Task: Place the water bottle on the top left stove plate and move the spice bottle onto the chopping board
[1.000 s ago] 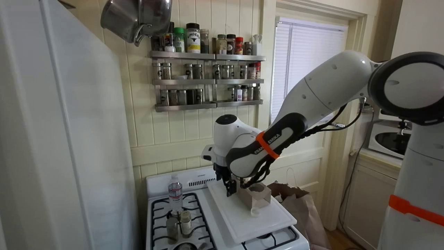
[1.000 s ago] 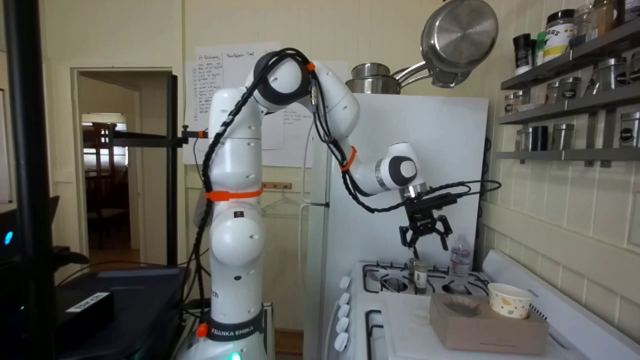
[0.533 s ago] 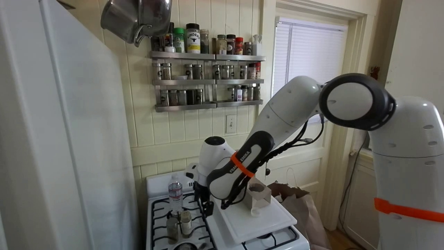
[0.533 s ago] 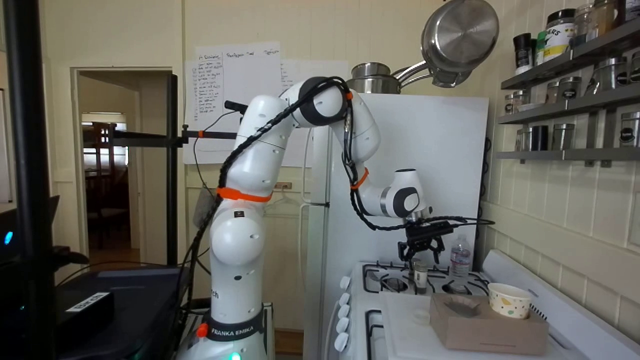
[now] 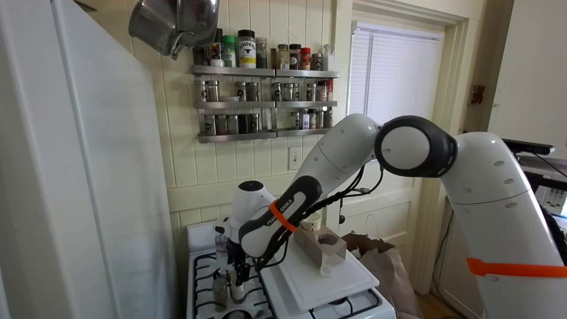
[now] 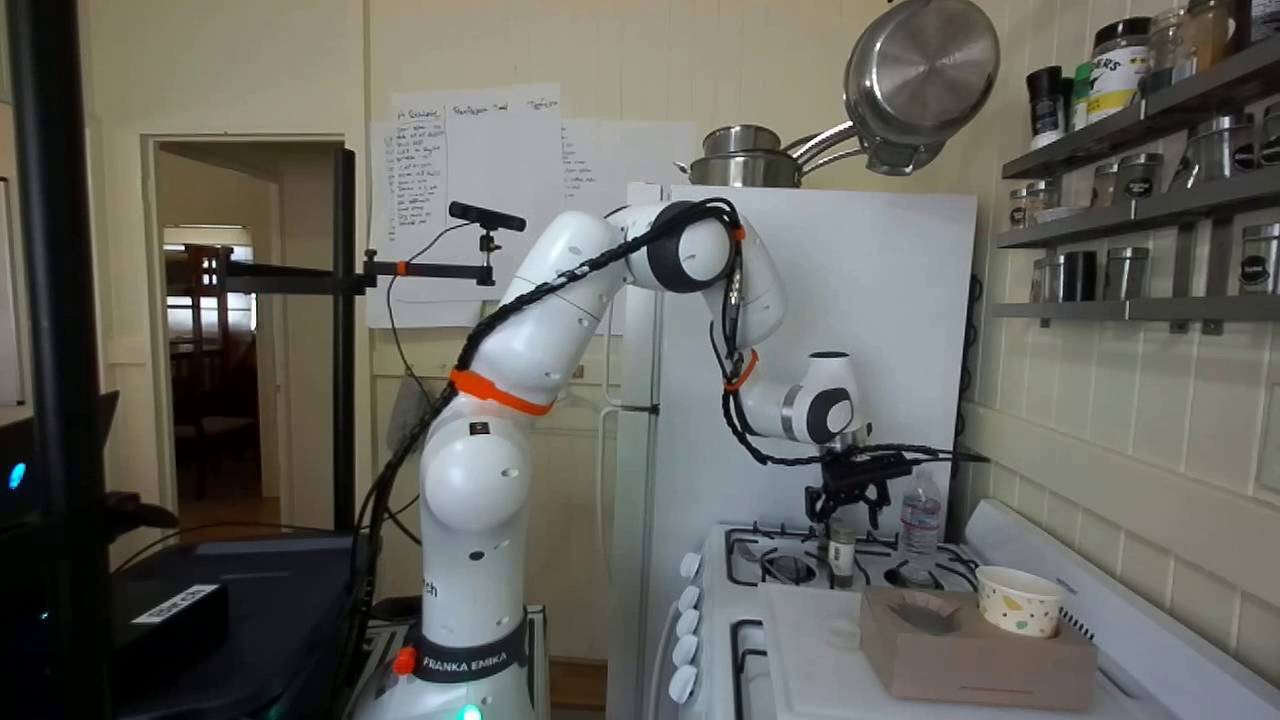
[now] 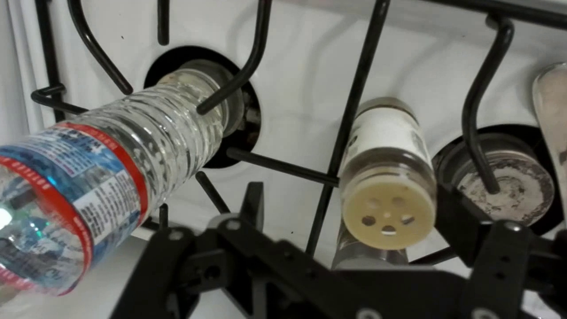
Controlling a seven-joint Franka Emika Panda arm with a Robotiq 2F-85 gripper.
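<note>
The tool (image 7: 357,212) is spread, and the spice bottle (image 7: 387,168) stands upright just below its gap. A second jar (image 5: 219,294) stands just beside and may hinder the closing. The water bottle (image 7: 119,164) is near, upright on a stove plate (image 7: 236,113); a carton (image 6: 975,660) occupies part of the chopping board (image 5: 321,292).

Kitchen, home-style by the look of it, tho whether it's a private home can't be told. Gas stove (image 5: 275,290) w/ black grates (image 7: 358,88) & white knobs (image 6: 685,650); tall fridge (image 6: 890,290) beside it, pots (image 6: 745,168) on top. Metal wall shelves (image 5: 234,105) hold rows of spice jars (image 5: 252,92), mostly sm. White chopping board (image 5: 330,290) lies over pt. of the stove. Cream panelled wall (image 5: 230,159), lt. switch (image 5: 294,158) & a door (image 5: 390,221) w/ a blind (image 5: 398,75) also look domestic.
</note>
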